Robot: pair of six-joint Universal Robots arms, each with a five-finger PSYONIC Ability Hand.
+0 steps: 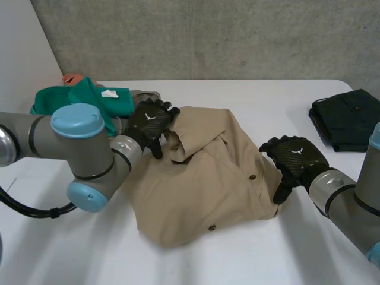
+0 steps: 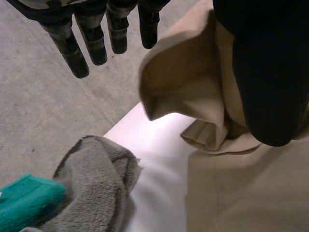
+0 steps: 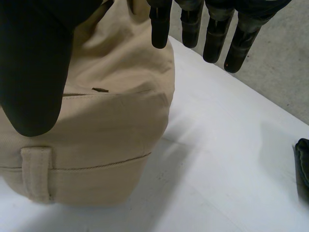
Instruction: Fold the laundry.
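We see the tan garment lying crumpled in the middle of the white table. The left hand is at the garment's far left edge, its fingers straight and spread, clear of a raised fold (the thumb lies over the cloth). The right hand is at the garment's right edge, its fingers straight and slightly apart over bare table. A green cloth and a grey towel lie left of the garment, and a dark folded garment lies well to its right.

We see grey arms with round light-blue caps — the left hand and right hand are black, each bearing a small white mark.
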